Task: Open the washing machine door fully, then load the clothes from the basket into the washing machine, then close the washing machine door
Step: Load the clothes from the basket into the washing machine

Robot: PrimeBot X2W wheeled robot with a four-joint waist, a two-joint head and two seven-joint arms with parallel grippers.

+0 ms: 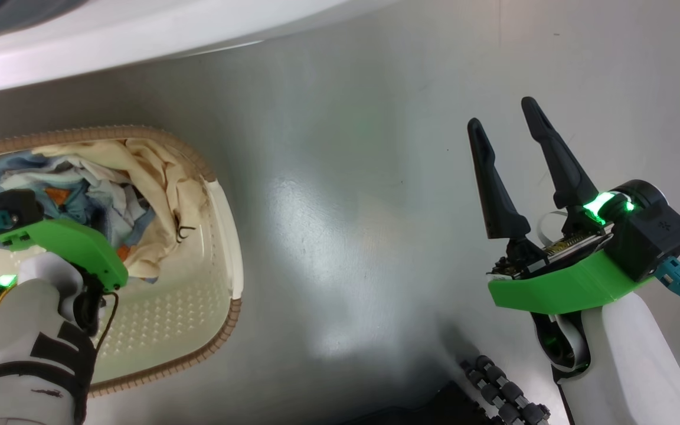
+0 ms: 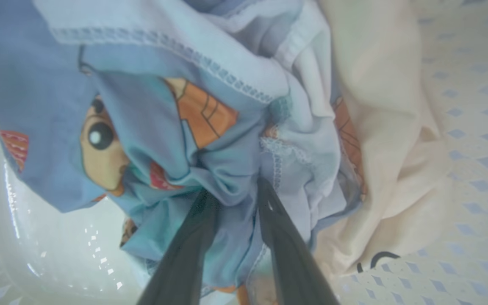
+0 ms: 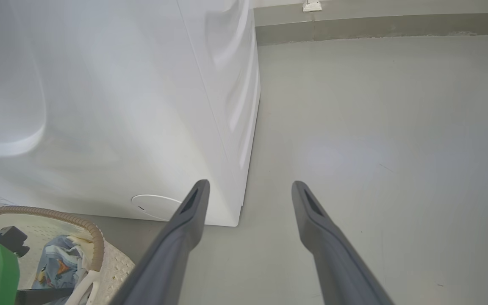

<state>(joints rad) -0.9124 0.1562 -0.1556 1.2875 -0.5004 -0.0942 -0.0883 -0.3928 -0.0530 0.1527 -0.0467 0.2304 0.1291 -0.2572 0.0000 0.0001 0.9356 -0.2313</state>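
you're looking down on a smooth grey floor [image 1: 340, 236] with a dull sheen and pale patches of light across its middle. in the right wrist view it runs back to a low grey skirting [image 3: 375, 27] at the foot of a pale wall. the washing machine [image 3: 121, 106] stands on this floor as a big white box, with its near corner just ahead of the right arm's fingers and its round white flap [image 3: 155, 206] low on the front. in the head view its white front crosses the top left. the basket [image 1: 222, 319] sits on the floor close in front of the machine, on the robot's left, cream and perforated with a brown woven-look rim. the clothes [image 2: 184, 127] are heaped in the end of it nearer the machine, the light blue printed garment bunched up and the cream-white garment [image 1: 157, 171] draped beside it against the rim. the left forearm comes up from the lower left of the head view, and its wrist, with the green bracket [image 1: 74, 245], bends down over the pile. the left gripper [image 2: 234, 189] is buried in the blue cloth, its jaws narrow, with a gathered fold pinched between the tips and creases running out from them. the right gripper [image 1: 502, 113] hangs over bare floor, well apart from the basket, its fingers pointing toward the machine and its jaws wide with nothing between them.
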